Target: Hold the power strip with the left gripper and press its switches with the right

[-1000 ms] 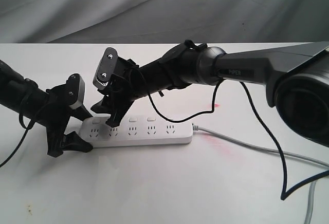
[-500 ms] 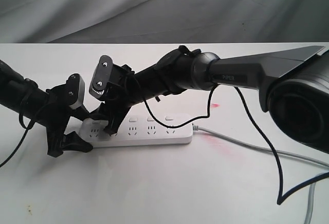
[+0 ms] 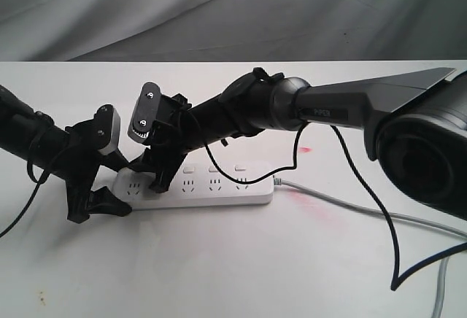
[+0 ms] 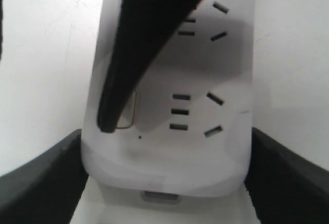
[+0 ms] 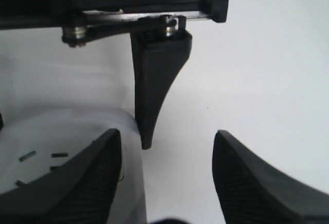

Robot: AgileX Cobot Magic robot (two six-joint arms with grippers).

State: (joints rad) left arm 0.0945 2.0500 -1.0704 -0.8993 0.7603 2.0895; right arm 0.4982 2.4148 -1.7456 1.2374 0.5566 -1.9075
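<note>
The white power strip [image 3: 219,195] lies on the table, its grey cable [image 3: 343,203] leading off right. My left gripper [image 3: 115,184] is shut on the strip's left end. In the left wrist view that end [image 4: 169,167] sits between the two black fingers [image 4: 41,178]. My right gripper [image 3: 152,176], on the PIPER arm, is open and reaches down over the same end. One of its fingers [image 4: 139,54] has its tip on the end switch [image 4: 130,112]. In the right wrist view the right gripper [image 5: 165,134] has one finger over the strip [image 5: 56,142] and the other over bare table. Three switches [image 3: 214,168] show uncovered.
The right arm's thin black cable [image 3: 383,216] loops down onto the table at the right. Faint red marks [image 3: 303,150] lie to the right of the strip. Grey cloth [image 3: 233,12] hangs behind the white table [image 3: 233,274]. The left gripper's finger [image 5: 154,95] shows in the right wrist view.
My right gripper has moved down and slightly left, bringing its fingertip onto the strip's left end. The left gripper and the strip have stayed put.
</note>
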